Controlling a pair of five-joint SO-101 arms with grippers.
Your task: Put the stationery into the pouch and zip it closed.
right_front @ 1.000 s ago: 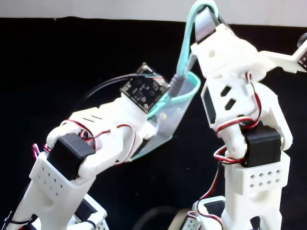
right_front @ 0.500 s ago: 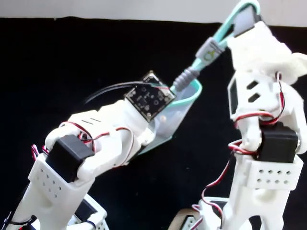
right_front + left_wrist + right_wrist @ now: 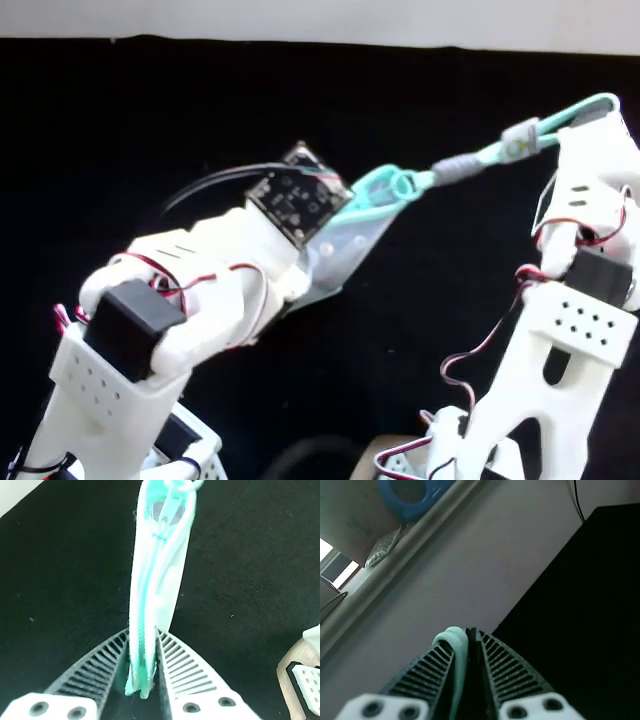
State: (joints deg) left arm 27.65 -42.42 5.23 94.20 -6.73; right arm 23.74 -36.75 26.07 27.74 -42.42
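The pouch [image 3: 345,250] is held over the black worktop [image 3: 150,120], one end pinched in the left tool [image 3: 143,640] and its teal strap [image 3: 520,145] pinched in the right tool [image 3: 468,636], and the zip [image 3: 146,580] looks nearly closed, so probably only closing the last bit and letting go are left.

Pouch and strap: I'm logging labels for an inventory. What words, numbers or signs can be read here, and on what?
Nothing reads as clear text.
On the small tag of the strap: a yellowish mark, too blurred to read.
On the circuit board at the left arm's wrist: tiny marks, too small to read.
On the pouch: no print visible.
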